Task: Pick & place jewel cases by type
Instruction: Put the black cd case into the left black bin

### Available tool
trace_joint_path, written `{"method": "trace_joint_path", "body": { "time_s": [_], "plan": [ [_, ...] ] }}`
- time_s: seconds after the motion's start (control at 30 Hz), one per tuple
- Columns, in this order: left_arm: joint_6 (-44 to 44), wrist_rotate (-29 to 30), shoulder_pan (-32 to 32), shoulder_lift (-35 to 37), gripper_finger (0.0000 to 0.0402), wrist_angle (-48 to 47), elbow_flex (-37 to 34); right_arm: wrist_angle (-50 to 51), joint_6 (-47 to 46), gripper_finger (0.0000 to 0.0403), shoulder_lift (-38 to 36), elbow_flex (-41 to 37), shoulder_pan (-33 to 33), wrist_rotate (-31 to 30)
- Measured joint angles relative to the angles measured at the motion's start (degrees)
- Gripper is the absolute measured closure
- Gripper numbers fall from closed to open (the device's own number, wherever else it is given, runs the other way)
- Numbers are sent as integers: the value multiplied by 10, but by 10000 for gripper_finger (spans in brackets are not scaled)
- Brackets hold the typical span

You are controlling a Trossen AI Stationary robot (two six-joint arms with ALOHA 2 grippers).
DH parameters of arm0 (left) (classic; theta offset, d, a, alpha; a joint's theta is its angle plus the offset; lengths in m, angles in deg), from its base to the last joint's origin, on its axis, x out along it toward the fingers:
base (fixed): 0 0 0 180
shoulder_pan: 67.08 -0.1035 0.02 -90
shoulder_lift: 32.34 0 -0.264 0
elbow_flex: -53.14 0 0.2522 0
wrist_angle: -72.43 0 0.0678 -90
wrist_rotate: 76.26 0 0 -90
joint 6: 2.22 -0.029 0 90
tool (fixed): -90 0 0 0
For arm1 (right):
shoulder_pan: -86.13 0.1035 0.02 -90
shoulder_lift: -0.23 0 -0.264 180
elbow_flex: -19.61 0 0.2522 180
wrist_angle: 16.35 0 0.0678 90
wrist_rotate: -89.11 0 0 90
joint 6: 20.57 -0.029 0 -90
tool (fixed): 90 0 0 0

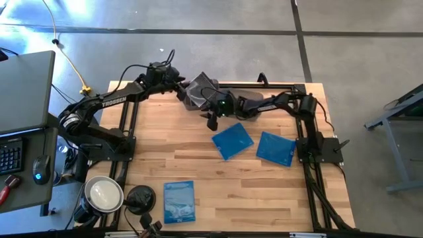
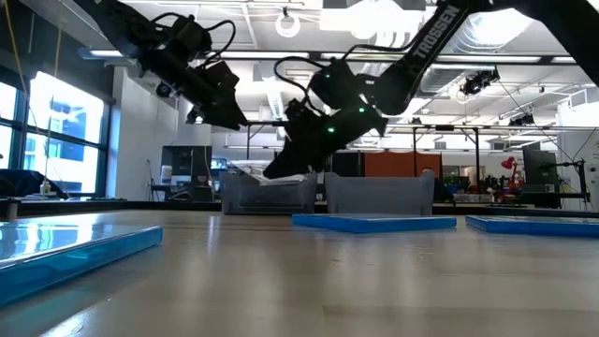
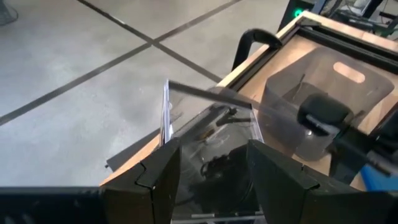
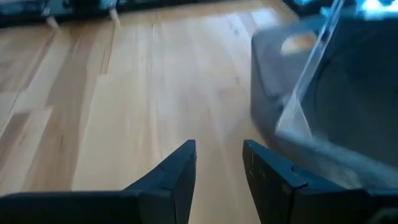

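My left gripper [image 3: 211, 165] hangs empty, fingers spread, above a smoky plastic tub [image 1: 200, 91] holding clear, glossy cases [image 3: 208, 121]. My right gripper [image 4: 219, 163], also parted and empty, hovers beside it. Three flat blue cases [image 1: 232, 141] lie on the plank table [image 1: 225, 192]; "TROSSEN" marks my left arm [image 1: 114, 100].

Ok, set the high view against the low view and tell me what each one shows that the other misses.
Only the high view shows the printed pale blue case near the table's front edge seen flat, the round black object beside it, and the full tops of the two blue cases lying apart on the wood. Only the low view shows the room behind. Both show the left gripper and right gripper at the tubs, empty.
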Motion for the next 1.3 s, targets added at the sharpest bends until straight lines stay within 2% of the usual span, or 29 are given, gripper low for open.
{"method": "trace_joint_path", "body": {
  "time_s": [0.1, 0.23, 0.37, 0.47, 0.57, 0.73, 0.83, 0.97, 1.3],
  "plan": [
    [0, 0, 0, 0, 220, 11, 0, 16, 0, 274, 23, 43, 0, 0],
    [0, 0, 0, 0, 220, 7, 0, 122, -3, 274, 41, 104, 0, -10],
    [0, 0, 0, 0, 220, 7, 0, 175, 14, 274, 41, 127, 12, -64],
    [0, 0, 0, 0, 220, 7, 0, 197, 16, 274, 40, 134, 24, -56],
    [0, 0, 0, 0, 220, 7, 0, 198, 17, 274, 40, 135, 32, -59],
    [0, -2, 0, 0, 220, 8, 0, 193, 16, 274, 49, 134, 21, -111],
    [0, -8, 0, 0, 220, 8, 0, 187, -3, 274, 49, 135, 8, -95],
    [0, -13, 0, 0, 220, 8, 0, 167, -15, 274, 49, 135, -4, -46],
    [1, -14, 0, 0, 220, 9, 0, 109, -75, 275, 49, 135, -3, -49]
  ]
}}
